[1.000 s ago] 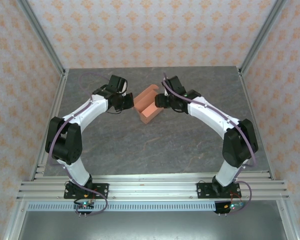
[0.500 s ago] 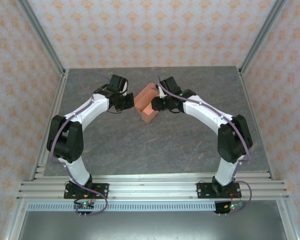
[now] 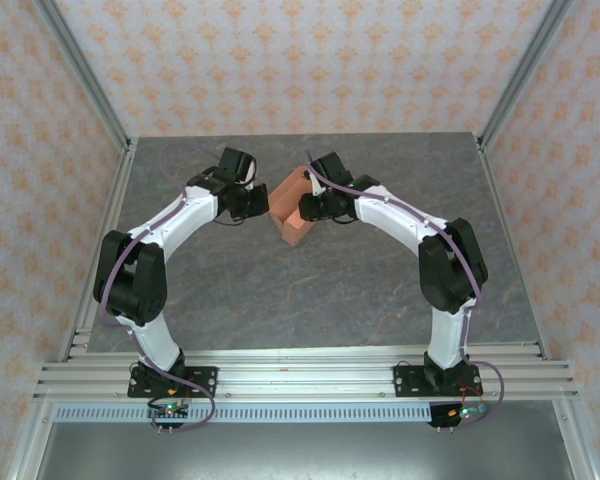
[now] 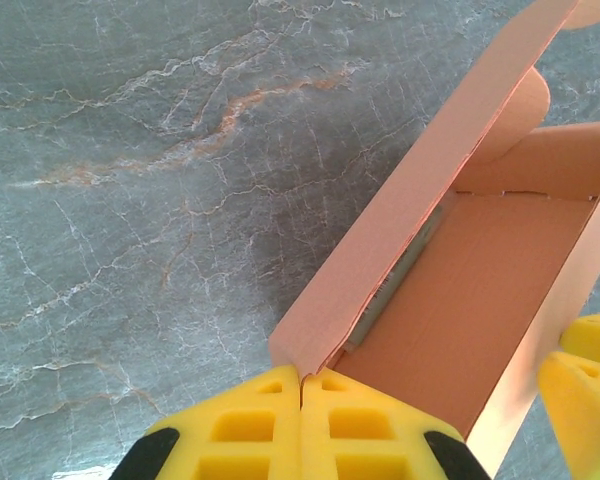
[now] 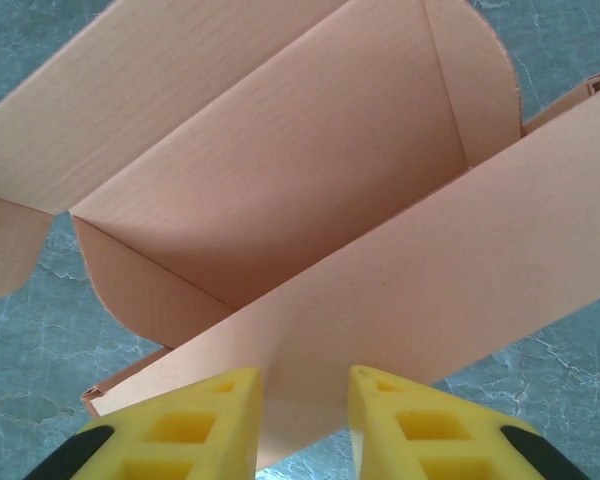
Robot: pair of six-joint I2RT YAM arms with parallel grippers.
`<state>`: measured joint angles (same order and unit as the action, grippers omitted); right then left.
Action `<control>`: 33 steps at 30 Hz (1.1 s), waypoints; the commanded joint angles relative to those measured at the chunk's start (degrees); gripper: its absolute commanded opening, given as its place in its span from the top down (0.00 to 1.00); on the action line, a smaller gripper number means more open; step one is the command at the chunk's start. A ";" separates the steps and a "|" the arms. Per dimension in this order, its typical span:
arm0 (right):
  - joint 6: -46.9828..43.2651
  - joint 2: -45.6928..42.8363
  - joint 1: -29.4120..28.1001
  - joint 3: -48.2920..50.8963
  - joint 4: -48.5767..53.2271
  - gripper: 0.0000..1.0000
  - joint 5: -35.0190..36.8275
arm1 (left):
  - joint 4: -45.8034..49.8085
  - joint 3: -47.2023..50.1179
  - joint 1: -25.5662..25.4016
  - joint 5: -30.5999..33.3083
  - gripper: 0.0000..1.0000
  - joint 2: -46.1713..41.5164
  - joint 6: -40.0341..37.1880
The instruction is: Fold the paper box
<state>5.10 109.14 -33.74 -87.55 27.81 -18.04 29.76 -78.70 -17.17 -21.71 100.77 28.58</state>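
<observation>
My right gripper [image 5: 305, 378] had its jaws apart, and in the right wrist view a lip of salmon card dropped into the gap between the two yellow fingers [image 5: 215, 410], which did not look pressed onto it. That lip belonged to a long side panel of the paper box [image 3: 290, 212], which lay directly ahead of the pincer and touching it, the panel running crosswise to my approach. Beyond the panel the open trough of the box faced the camera, with a second long panel standing on its far side. From above, the box sat towards the back of the table [image 3: 280, 300] with its long axis pointing roughly away from the arm bases, squeezed between both pincers. The left gripper [image 4: 300, 378] was on the opposite flank, fingers pressed together, with the near corner of the box wall seemingly nipped at their tips. I judged the right arm to be the one placed to work, since its panel would have to swing leftward across the trough
</observation>
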 commanded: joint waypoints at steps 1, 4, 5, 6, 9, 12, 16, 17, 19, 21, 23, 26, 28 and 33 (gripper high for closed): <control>0.86 1.19 -0.37 0.57 0.05 0.72 -0.06 | -1.16 -1.70 -0.58 -0.92 1.00 0.88 1.47; 1.65 1.57 -0.37 0.74 -0.95 0.73 -0.26 | -2.20 -1.72 -0.79 -1.91 1.00 1.17 3.85; 1.83 1.85 -0.44 0.72 -1.11 0.73 -0.41 | -2.53 -1.72 -0.92 -2.19 1.00 1.26 4.56; 2.13 2.13 -0.48 0.62 -1.23 0.73 -0.39 | -3.35 -1.60 -1.04 -2.51 1.00 1.35 5.43; 2.61 2.77 -0.61 0.44 -1.52 0.74 -0.59 | -4.98 -1.64 -1.70 -3.06 1.00 1.58 7.68; 2.85 3.39 -1.02 0.22 -1.58 0.74 -0.38 | -5.25 -2.62 -2.38 -2.96 1.00 2.38 8.83; 3.93 3.84 -1.09 0.09 -2.01 0.75 0.23 | -5.54 -3.74 -3.23 -2.24 1.00 3.24 10.07; 4.18 3.93 -1.09 0.04 -2.03 0.75 0.42 | -5.61 -3.91 -3.46 -2.07 1.00 3.30 10.26; 4.62 3.93 -1.09 0.18 -2.31 0.76 0.38 | -5.70 -4.18 -3.72 -1.56 1.00 3.38 10.66; 4.79 3.97 -1.07 0.36 -2.50 0.76 0.54 | -5.76 -4.74 -3.91 -1.31 1.00 3.71 10.97; 4.92 3.78 -1.09 0.62 -2.56 0.77 0.68 | -5.16 -5.30 -4.01 -0.93 1.00 3.95 10.89; 5.34 3.43 -1.08 1.26 -2.91 0.77 0.90 | -5.37 -4.92 -4.25 -0.50 1.00 3.71 11.36; 5.77 3.24 -1.11 1.49 -3.27 0.77 1.04 | -5.50 -4.55 -4.75 0.59 1.00 3.39 11.50; 6.71 3.01 -1.09 2.11 -4.08 0.77 1.38 | -7.10 -2.27 -5.90 3.15 1.00 2.38 12.79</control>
<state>10.48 110.43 -33.82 -87.31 22.96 -16.71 25.10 -82.19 -21.12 -19.40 103.79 39.64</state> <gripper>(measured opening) 0.233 0.043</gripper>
